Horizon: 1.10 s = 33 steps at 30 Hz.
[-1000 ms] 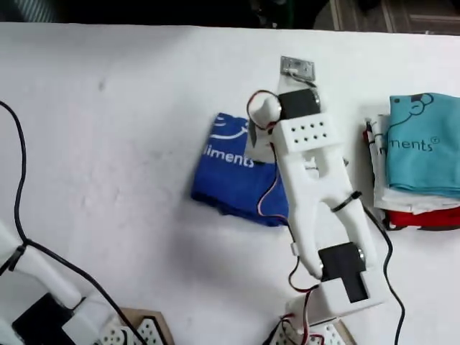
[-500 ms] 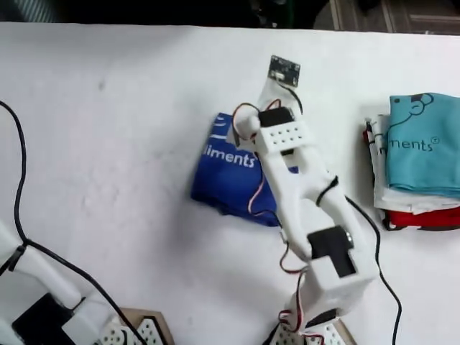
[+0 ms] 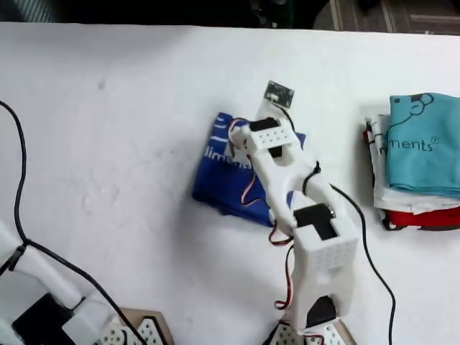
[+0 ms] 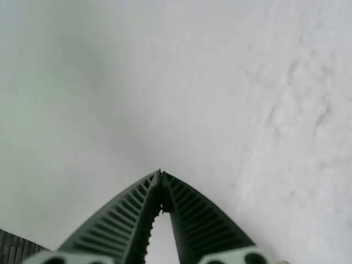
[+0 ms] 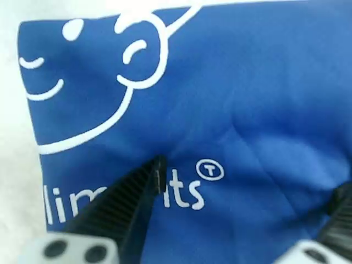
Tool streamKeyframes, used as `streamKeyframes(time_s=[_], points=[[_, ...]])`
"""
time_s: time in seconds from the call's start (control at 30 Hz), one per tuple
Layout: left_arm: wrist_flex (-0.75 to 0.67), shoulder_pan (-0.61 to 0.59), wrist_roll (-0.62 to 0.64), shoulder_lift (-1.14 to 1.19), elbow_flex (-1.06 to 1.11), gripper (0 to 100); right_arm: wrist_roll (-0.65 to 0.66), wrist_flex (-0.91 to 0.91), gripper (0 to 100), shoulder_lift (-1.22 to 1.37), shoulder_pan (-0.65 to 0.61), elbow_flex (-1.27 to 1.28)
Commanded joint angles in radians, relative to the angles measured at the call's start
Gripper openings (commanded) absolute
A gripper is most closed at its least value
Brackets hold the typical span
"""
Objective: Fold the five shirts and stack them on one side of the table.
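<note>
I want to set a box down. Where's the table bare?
Bare: the wide table stretch left of the blue shirt, and the far strip behind it. Crowded: right arm over the shirt, stack at the right edge.

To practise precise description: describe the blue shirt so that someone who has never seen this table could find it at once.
On the white table, near its middle and partly under the right arm, lies a folded blue shirt with white print. Unlike the stack of shirts at the table's right edge, it lies alone and is the only dark blue one.
</note>
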Motion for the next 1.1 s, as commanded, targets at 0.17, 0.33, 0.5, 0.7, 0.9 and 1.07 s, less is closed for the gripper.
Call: streamKeyframes(time_s=[0.17,0.33,0.5,0.7,0.9,1.07], points=[[-0.006,0.001,0.000,-0.036,-0.037,2,0.003,0.028,9.3,0.044,0.041,-0.029],[-0.006,0.001,0.000,-0.036,-0.038,2,0.097,0.030,2.0,0.031,0.053,-0.031],[-0.006,0.001,0.000,-0.036,-0.038,2,0.298,0.045,1.9,-0.093,0.102,-0.026],[-0.006,0.004,0.000,-0.036,-0.038,2,0.470,0.130,1.9,-0.249,0.151,-0.025],[-0.006,0.004,0.000,-0.036,-0.038,2,0.598,0.243,1.8,-0.424,0.166,-0.031],[-0.006,0.002,0.000,-0.036,-0.038,2,0.698,0.297,1.8,-0.598,0.229,-0.031]])
